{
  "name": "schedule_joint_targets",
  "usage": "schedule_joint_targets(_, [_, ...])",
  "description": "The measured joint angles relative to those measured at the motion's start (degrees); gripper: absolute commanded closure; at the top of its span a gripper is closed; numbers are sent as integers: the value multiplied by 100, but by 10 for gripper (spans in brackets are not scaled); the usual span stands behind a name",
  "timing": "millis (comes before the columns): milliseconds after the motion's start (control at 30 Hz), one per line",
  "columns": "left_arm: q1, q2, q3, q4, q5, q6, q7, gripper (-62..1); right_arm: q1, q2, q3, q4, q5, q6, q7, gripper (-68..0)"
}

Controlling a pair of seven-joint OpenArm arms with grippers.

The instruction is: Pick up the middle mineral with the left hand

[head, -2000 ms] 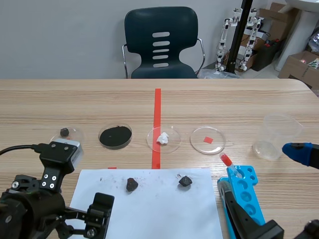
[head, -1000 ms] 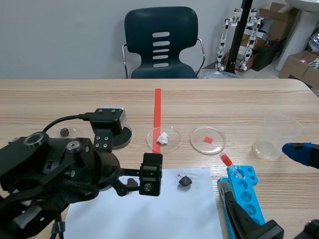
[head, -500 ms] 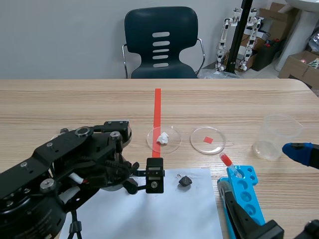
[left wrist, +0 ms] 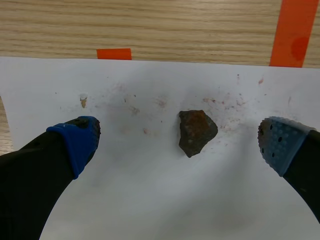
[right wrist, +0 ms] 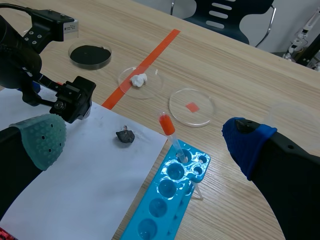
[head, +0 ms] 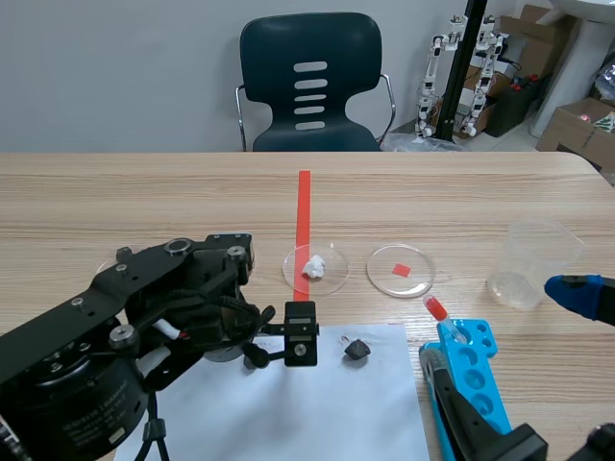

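Observation:
The middle mineral (left wrist: 196, 131), a dark brown lump, lies on the white paper (left wrist: 150, 200). It sits between the blue pads of my left gripper (left wrist: 177, 145), nearer one finger than the other, and touches neither. That gripper is open. In the scene view my left gripper (head: 277, 348) hangs low over the paper (head: 317, 413) and hides this mineral. A second dark mineral (head: 356, 350) lies on the paper to its right. My right gripper (right wrist: 142, 142) is open and holds nothing, raised at the table's near right.
A blue test-tube rack (head: 471, 360) holds a red-capped tube (head: 435, 308) right of the paper. Beyond the paper stand a dish with a white lump (head: 314, 267), a dish with a red chip (head: 400, 270) and a clear cup (head: 538, 261).
My left arm has moved from the near left corner, swung over the paper and settled around the left mineral there, which the arm now hides. The right arm has not moved.

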Motion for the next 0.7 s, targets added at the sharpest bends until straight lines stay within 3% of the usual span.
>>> schedule_joint_targets(700, [-107, 136, 0, -393, -144, 48, -118, -623, 0, 0, 0, 0, 0, 2, 0, -679])
